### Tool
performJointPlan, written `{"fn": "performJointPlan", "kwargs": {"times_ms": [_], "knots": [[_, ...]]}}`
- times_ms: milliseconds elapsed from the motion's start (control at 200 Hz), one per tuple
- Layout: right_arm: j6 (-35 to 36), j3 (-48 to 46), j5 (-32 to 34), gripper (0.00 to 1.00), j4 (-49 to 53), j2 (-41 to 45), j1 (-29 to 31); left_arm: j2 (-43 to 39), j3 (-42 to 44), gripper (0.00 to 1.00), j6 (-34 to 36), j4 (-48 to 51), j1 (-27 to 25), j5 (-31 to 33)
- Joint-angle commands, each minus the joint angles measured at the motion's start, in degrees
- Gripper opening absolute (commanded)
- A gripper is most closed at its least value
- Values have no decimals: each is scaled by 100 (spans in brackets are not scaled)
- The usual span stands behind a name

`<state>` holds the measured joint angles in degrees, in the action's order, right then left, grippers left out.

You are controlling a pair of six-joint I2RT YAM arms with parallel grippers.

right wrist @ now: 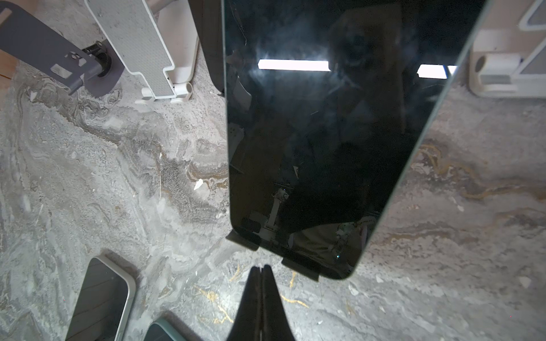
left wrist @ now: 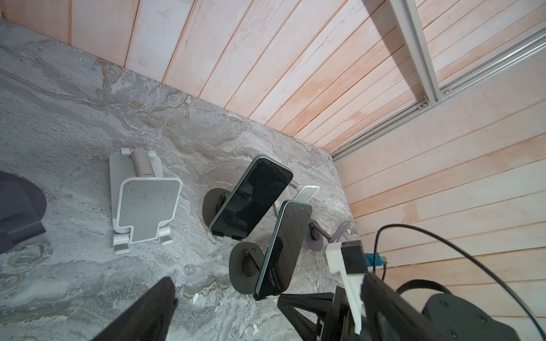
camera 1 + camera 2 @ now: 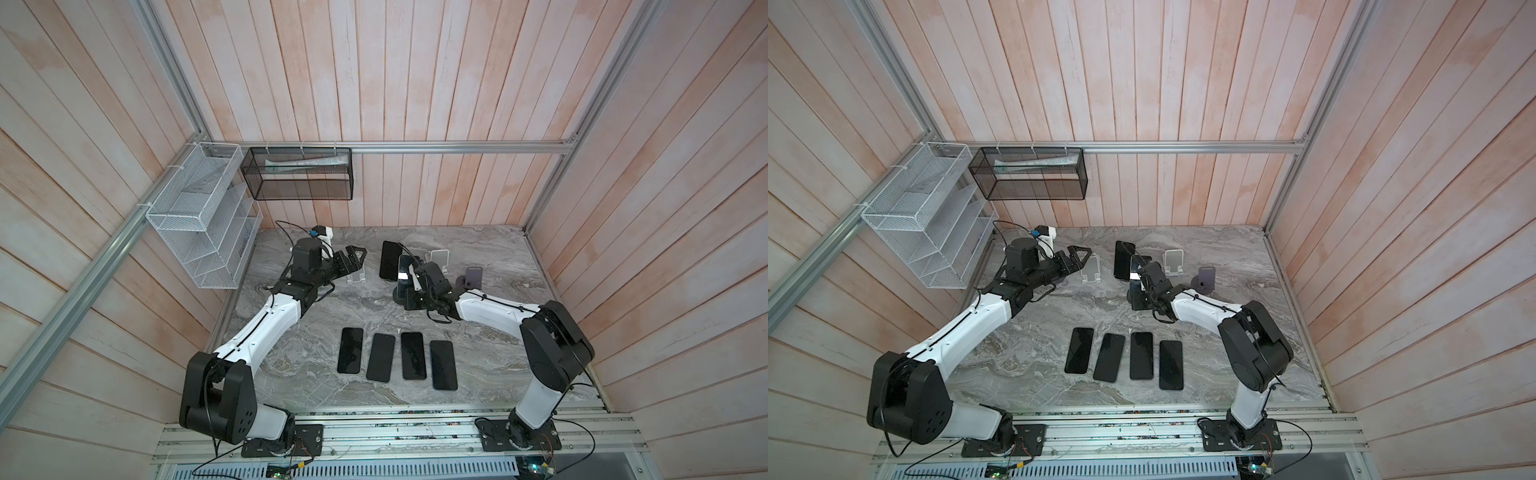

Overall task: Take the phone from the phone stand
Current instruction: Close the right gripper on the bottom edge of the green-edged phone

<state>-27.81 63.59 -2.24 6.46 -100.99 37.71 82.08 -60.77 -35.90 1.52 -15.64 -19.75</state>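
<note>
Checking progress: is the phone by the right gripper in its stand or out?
In: the phone sits on the stand, bottom edge in its two black lips; the shut right gripper holds nothing.

1. The tabletop (image 3: pixel 353 309) lies bare between the arms, behind four flat phones (image 3: pixel 380 357) lined along the front.
2. At the rear, the nearer phone (image 3: pixel 402 270) and the rear phone (image 3: pixel 390 260) lean on black stands (image 2: pixel 245 265) close together, with only a narrow gap.
3. The right gripper (image 1: pixel 261 268), jaws pressed together, sits just before the nearer phone's lower edge.
4. The right silver stand (image 3: pixel 439 259) and a purple stand (image 3: pixel 473 277) crowd that side.
5. The left silver stand (image 3: pixel 356 277) stands just beside the wide-spread left gripper (image 3: pixel 358 257).
</note>
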Motion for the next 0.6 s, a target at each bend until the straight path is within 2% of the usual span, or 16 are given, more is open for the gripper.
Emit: {"fn": "performJointPlan", "kwargs": {"times_ms": [0,595], "knots": [[65,60,-192,3,38,29,-9,31,-81,99,-40,-157,32,-119],[-49,-143,-86,6,-58,38,52,-17,-50,98,-79,-202,30,-189]]}}
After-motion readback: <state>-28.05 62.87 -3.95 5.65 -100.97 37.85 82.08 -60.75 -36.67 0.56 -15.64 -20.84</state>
